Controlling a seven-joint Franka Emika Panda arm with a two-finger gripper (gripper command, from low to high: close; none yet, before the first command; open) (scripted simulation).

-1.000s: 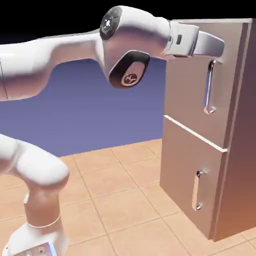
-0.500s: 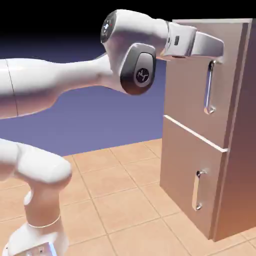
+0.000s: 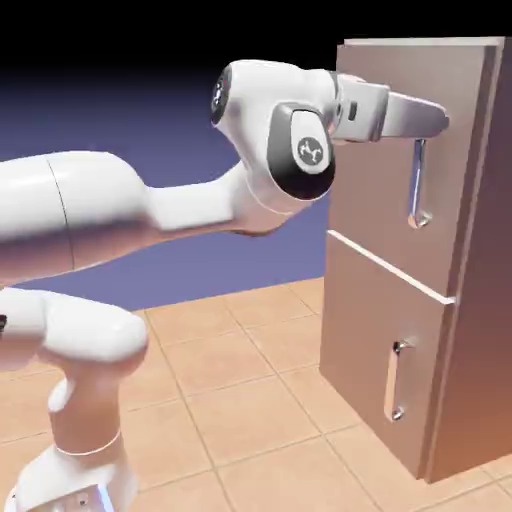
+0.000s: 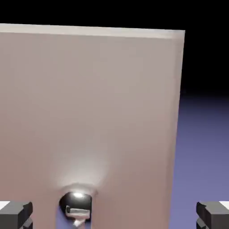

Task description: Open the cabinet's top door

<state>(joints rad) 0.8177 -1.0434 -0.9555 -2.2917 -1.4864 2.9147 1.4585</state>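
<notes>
The cabinet (image 3: 470, 250) stands at the right of the exterior view, a tall grey-beige box. Its top door (image 3: 375, 200) lies flat against the front and carries a long vertical silver handle (image 3: 418, 185). My gripper (image 3: 438, 120) sits right at the upper end of that handle, close to the door's face. In the hand view the door (image 4: 89, 98) fills most of the picture, and the handle's shiny upper end (image 4: 76, 206) shows low down, left of the middle. The gripper (image 4: 114, 215) is open, its fingertips (image 4: 16, 213) far apart at the bottom corners with nothing held.
Below the top door is a second door (image 3: 375, 350) with its own vertical handle (image 3: 397, 380). The arm's thick forearm and wrist (image 3: 290, 150) hang left of the cabinet. The tiled floor (image 3: 240, 390) stretches between the robot's base and the cabinet.
The forearm has swung lower and the wrist has rolled and moved right, toward the cabinet. The hand has sunk slightly toward the handle's top. The jaws stayed wide and the door has not moved.
</notes>
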